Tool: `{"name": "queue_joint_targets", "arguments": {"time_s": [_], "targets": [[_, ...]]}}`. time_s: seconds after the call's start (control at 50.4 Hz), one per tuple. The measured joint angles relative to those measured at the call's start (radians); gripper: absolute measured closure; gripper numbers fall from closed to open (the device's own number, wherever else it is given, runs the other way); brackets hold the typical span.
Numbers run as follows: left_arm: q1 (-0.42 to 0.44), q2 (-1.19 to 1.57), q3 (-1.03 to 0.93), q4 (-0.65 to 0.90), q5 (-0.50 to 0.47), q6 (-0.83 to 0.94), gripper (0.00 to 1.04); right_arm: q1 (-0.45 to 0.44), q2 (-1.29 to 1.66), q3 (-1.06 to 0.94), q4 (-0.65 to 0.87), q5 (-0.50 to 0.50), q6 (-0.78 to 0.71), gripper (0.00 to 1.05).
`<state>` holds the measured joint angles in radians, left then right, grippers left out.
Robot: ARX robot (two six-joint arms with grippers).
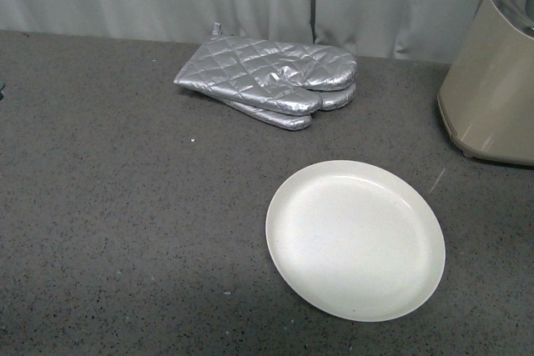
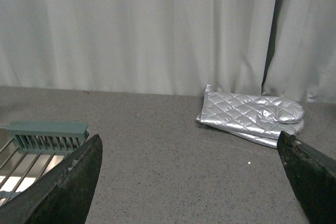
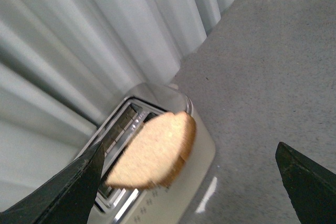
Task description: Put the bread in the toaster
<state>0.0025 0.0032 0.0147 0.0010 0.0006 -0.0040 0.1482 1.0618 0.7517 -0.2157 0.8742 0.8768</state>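
In the right wrist view the bread (image 3: 152, 153), a light-brown slice with a darker crust, hangs blurred and tilted just over the toaster's silver slotted top. I cannot tell whether it touches a slot. The beige toaster (image 3: 197, 182) also shows at the right edge of the front view (image 1: 492, 81). My right gripper (image 3: 189, 145) is open above it, its dark fingers well apart and the slice free of both. My left gripper (image 2: 189, 137) is open over bare tabletop, holding nothing. Neither arm appears in the front view.
A round white plate (image 1: 355, 239) lies empty on the grey speckled table, front right. Quilted silver oven mitts (image 1: 271, 81) are stacked at the back by the curtain, also in the left wrist view (image 2: 252, 116). A green-grey wire rack (image 2: 47, 136) stands at the far left.
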Motion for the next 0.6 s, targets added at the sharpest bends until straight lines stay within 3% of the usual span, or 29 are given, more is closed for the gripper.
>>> {"name": "queue_joint_targets", "arguments": {"time_s": [0.159,0.198,0.238,0.337,0.436,0.595], "targets": [[0.0,0.0,0.0,0.0,0.0,0.0,0.07,0.182,-0.479,-0.255,-0.257,0.016,-0.074,0.11],[0.0,0.0,0.0,0.0,0.0,0.0,0.07,0.188,-0.572,-0.319,-0.177,-0.076,-0.141,0.16],[0.0,0.0,0.0,0.0,0.0,0.0,0.07,0.187,-0.695,-0.417,-0.032,-0.278,-0.273,0.23],[0.0,0.0,0.0,0.0,0.0,0.0,0.07,0.171,-0.922,-0.62,0.225,-0.55,-0.604,0.42],[0.0,0.0,0.0,0.0,0.0,0.0,0.07,0.102,-1.017,-0.744,0.243,-0.635,-0.781,0.61],[0.0,0.0,0.0,0.0,0.0,0.0,0.07,0.026,-1.044,-0.747,0.231,-0.713,-0.85,0.88]]}}
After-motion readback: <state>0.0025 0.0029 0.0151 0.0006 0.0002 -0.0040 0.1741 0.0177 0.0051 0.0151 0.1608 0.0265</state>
